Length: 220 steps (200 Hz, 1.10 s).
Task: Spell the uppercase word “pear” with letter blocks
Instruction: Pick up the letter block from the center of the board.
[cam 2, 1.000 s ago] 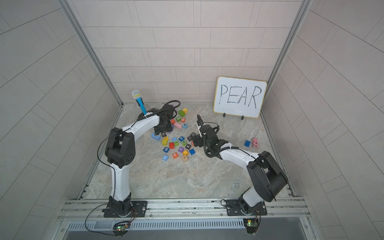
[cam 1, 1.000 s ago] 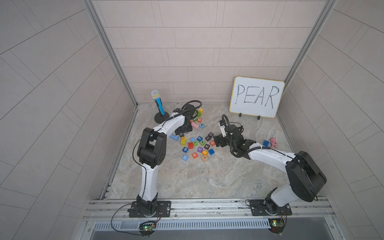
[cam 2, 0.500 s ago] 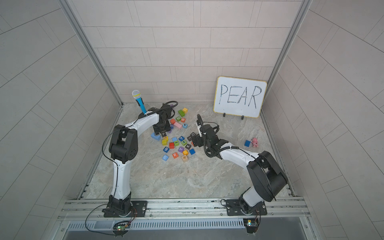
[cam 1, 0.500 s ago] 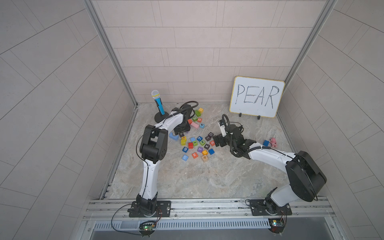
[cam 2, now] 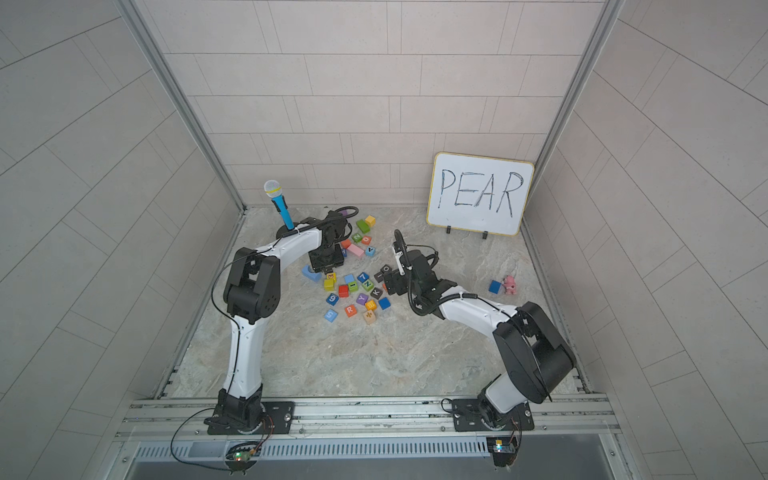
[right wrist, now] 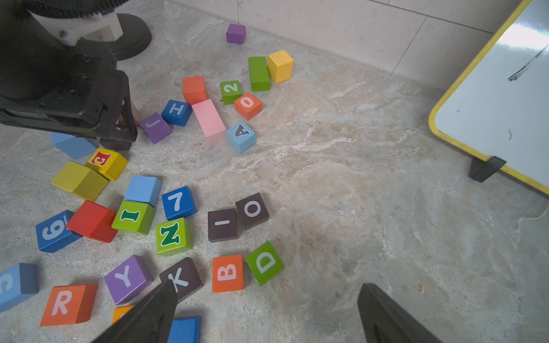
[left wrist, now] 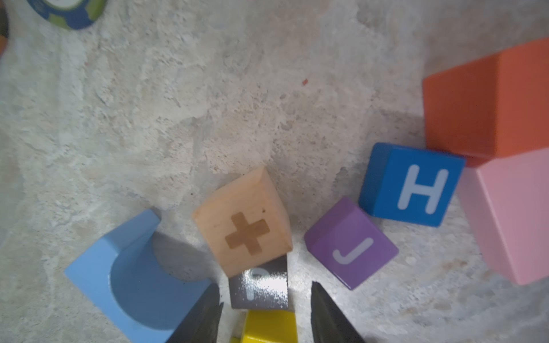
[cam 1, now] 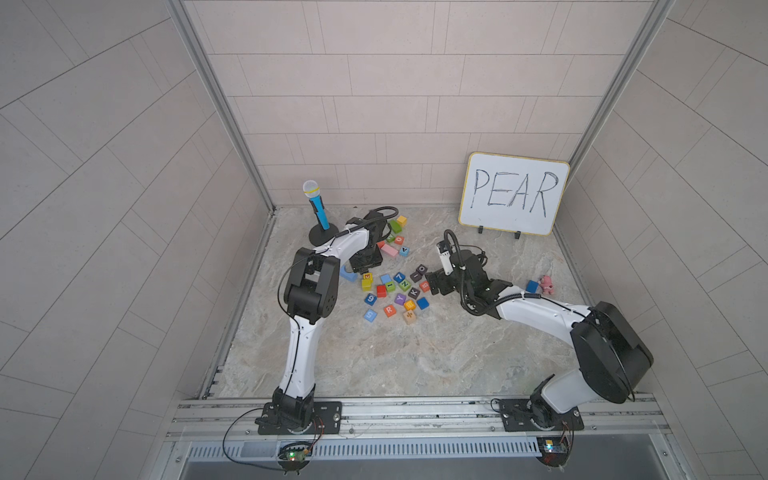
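left end effector [left wrist: 266, 287] pointing down at the bench [left wrist: 237, 104], partly open. its two dark fingers [left wrist: 205, 314] straddle the black p block [left wrist: 258, 292], with a slim gap showing on each side, so nothing is gripped. the p block lies letter up on the bench. a wooden plus block [left wrist: 243, 228] overlaps one edge of it, and a light blue arch block [left wrist: 127, 279] sits just beside one finger. a purple j block [left wrist: 350, 243] and a blue h block [left wrist: 413, 184] lie near.

in the right wrist view, the yellow e block [right wrist: 105, 161] lies just beside the left end effector, touching a plain yellow block [right wrist: 78, 179]. the light blue a block [right wrist: 240, 135] sits further back, just beside the end of a pink block [right wrist: 209, 120]. the orange-red r block [right wrist: 66, 303] lies at the cluster's near edge, toward the arm bases, near a purple y block [right wrist: 127, 277].

right end effector [right wrist: 269, 285] wide open and empty, low over the bench by the k block [right wrist: 181, 277], b block [right wrist: 227, 273] and d block [right wrist: 264, 262]. a whiteboard [cam 1: 513, 193] reading pear stands at the back.
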Tool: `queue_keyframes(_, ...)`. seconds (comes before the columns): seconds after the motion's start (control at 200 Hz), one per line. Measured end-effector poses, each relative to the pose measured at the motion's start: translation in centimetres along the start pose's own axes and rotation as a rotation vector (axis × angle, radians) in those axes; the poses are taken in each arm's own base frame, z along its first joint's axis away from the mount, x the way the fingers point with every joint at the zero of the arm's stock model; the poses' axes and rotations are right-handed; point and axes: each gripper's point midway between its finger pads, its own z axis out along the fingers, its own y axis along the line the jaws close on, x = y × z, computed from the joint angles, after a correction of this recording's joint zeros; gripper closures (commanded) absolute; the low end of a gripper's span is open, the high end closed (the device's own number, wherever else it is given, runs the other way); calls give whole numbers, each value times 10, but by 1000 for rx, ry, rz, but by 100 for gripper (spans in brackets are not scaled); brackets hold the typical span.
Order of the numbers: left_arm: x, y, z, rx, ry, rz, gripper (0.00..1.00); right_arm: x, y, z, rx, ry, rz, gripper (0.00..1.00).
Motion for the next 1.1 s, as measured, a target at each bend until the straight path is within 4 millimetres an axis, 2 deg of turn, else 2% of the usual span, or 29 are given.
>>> queue_keyframes(0.24,-1,1,0,0,-1,-4,59,4,-1,2,1,2,1,0)
queue_keyframes(0.745,1,3,13,-16,18,23,58,11,-2,8,6,20,8,0)
queue_keyframes(1.101,0,3,14,-13,15,28,65,13,-3,9,8,23,11,0)
